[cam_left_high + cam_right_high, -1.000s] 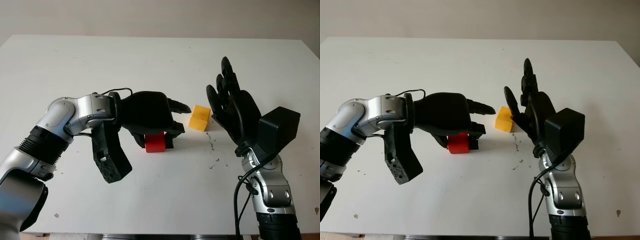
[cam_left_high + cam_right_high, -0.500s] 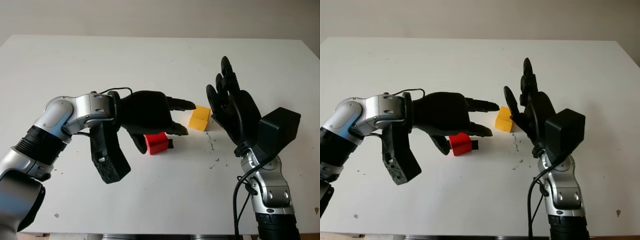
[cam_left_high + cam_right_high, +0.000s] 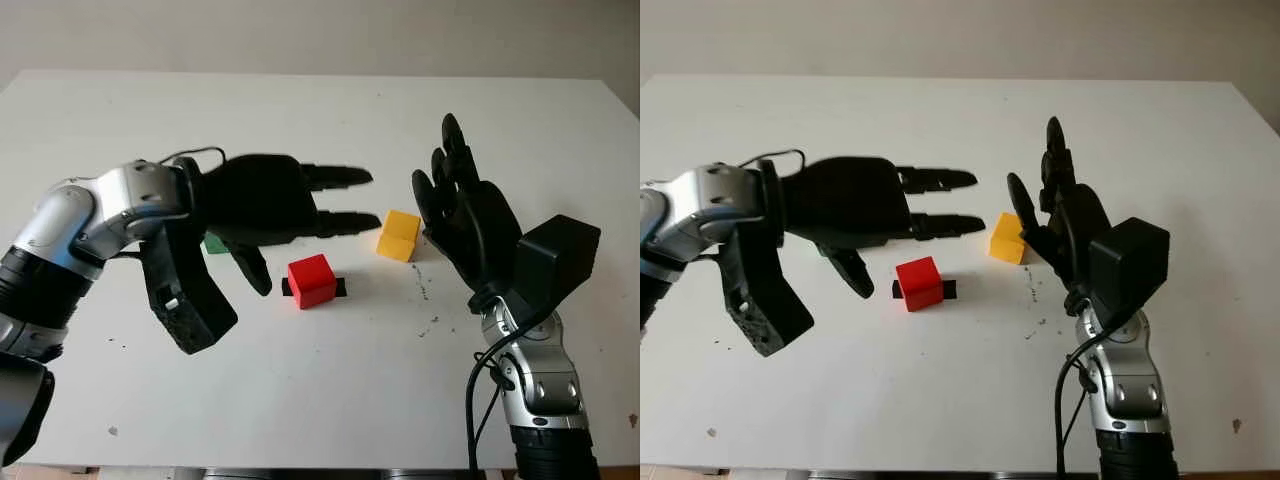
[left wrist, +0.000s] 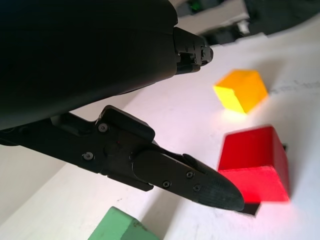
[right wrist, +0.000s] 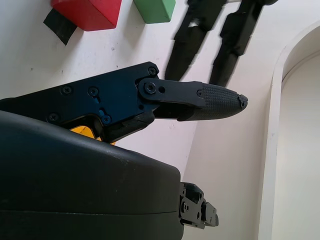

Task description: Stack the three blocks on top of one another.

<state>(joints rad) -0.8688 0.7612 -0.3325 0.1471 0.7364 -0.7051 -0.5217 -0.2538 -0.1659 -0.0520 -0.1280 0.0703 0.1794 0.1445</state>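
Left robot hand (image 3: 855,215) open above red block (image 3: 919,284); yellow block (image 3: 1007,238) beside.

matt red block (image 3: 311,280) (painted wood, seemingly), matt black plastic left hand (image 3: 300,203)

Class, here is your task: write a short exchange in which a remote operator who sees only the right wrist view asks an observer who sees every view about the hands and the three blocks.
Operator: I see just a sliver of yellow under my hand. Where does the hand stand?
Observer: The right hand is open and upright, close beside the yellow block, on the block's right.
Operator: Whose black fingers are those beyond the red and green blocks?
Observer: The left hand, open, raised above the table, to the left of the red block and over the green block.
Operator: Is anything stacked?
Observer: No. All three blocks sit apart on the table, with red between green and yellow.
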